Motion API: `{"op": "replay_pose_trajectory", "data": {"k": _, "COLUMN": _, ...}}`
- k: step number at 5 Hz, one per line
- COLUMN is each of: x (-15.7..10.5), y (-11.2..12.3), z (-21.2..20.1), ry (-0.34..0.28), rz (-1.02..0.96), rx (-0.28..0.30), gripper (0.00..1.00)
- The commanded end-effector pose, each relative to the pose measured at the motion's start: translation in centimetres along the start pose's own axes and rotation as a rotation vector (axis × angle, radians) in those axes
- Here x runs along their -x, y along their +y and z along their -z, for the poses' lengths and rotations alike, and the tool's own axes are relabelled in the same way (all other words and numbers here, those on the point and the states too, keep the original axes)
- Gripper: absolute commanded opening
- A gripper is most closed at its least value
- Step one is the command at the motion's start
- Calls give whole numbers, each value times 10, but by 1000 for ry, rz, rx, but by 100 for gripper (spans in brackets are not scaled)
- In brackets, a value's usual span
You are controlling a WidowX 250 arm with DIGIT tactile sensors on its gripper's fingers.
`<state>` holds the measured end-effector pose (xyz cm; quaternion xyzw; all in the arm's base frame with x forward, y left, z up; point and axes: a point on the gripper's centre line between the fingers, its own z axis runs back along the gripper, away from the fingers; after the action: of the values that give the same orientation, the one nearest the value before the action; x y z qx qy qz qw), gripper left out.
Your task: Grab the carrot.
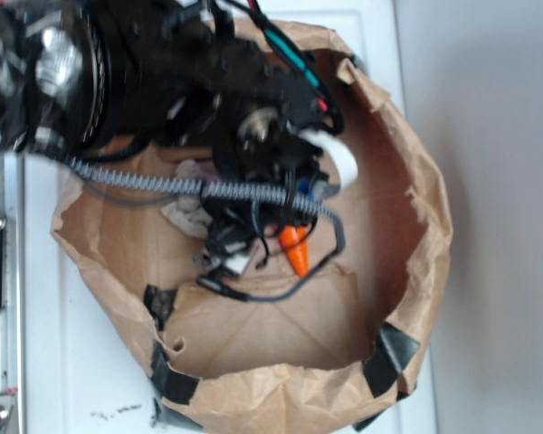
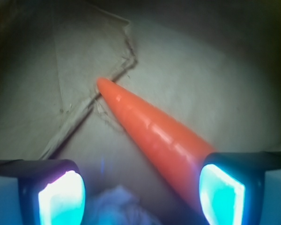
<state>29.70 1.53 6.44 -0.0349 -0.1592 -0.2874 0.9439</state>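
The carrot (image 2: 154, 133) is glossy orange and lies on the floor of a brown paper bag. Its pointed tip faces up-left, and its thick end runs down beside and behind the right finger (image 2: 222, 187). My gripper (image 2: 141, 187) hangs low over the bag floor and is open, jaws wide apart; the carrot sits just inside the right one. In the exterior view only a short orange piece of the carrot (image 1: 296, 249) shows under the black arm, and the gripper (image 1: 276, 244) is mostly lost among cables. The stem end is hidden.
The brown paper bag (image 1: 416, 226) has tall crumpled walls all round, with black tape patches (image 1: 389, 353) on its front rim. A crumpled off-white paper wad (image 2: 117, 206) lies between the fingers near the wrist, paper wad (image 1: 185, 212) left of the arm. A creased seam (image 2: 93, 101) crosses the floor.
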Motion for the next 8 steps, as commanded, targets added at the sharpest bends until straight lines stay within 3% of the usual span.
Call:
{"op": "replay_pose_trajectory", "data": {"k": 1, "x": -20, "y": -42, "z": -9, "ry": 6, "rz": 71, "rx": -71, "gripper": 100}}
{"op": "replay_pose_trajectory", "data": {"k": 3, "x": -27, "y": -28, "z": 4, "ry": -5, "rz": 56, "rx": -101, "gripper": 100}}
{"op": "replay_pose_trajectory", "data": {"k": 4, "x": -27, "y": -13, "z": 7, "ry": -7, "rz": 44, "rx": -97, "gripper": 100}}
{"op": "replay_pose_trajectory", "data": {"k": 5, "x": -23, "y": 8, "z": 7, "ry": 2, "rz": 34, "rx": -129, "gripper": 100}}
{"op": "replay_pose_trajectory", "data": {"k": 6, "x": -21, "y": 29, "z": 1, "ry": 21, "rz": 1, "rx": -108, "gripper": 100}}
{"op": "replay_pose_trajectory", "data": {"k": 7, "x": -17, "y": 38, "z": 6, "ry": 38, "rz": -6, "rx": -109, "gripper": 100}}
{"op": "replay_pose_trajectory", "data": {"k": 8, "x": -8, "y": 36, "z": 21, "ry": 58, "rz": 16, "rx": -158, "gripper": 100}}
